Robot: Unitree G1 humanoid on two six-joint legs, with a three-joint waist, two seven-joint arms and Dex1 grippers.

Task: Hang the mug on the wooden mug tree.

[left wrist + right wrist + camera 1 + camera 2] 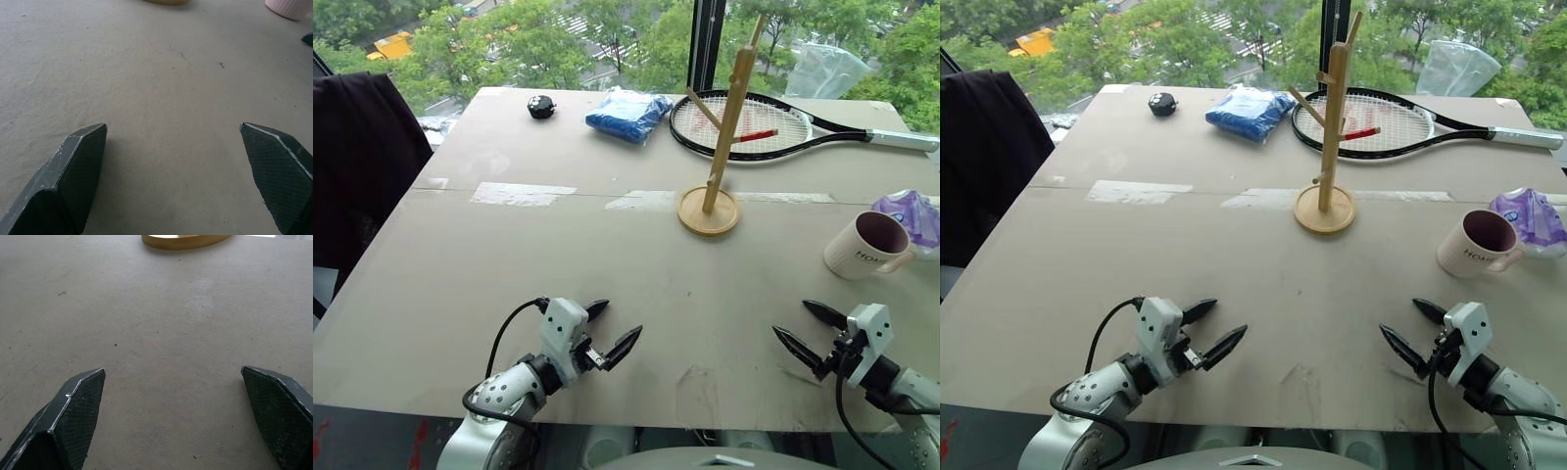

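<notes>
Task not yet begun: the glossy cream-white ceramic mug [867, 246] with maroon interior stood upright at frame right, unhung, apart from the light wooden mug tree [719, 137] with slanted pegs at upper centre. Left gripper [610, 330] and right gripper [812, 328] hovered with fingers apart, empty, over the matte table [509, 264].

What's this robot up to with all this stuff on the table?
Nothing is being handled yet. The left gripper and right gripper both hover open and empty over the near edge of the table. The mug stands upright on the robot's right, beyond the right gripper, next to a purple bag. The mug tree stands mid-table with bare pegs. Behind it lie a tennis racket and a blue cloth.
</notes>
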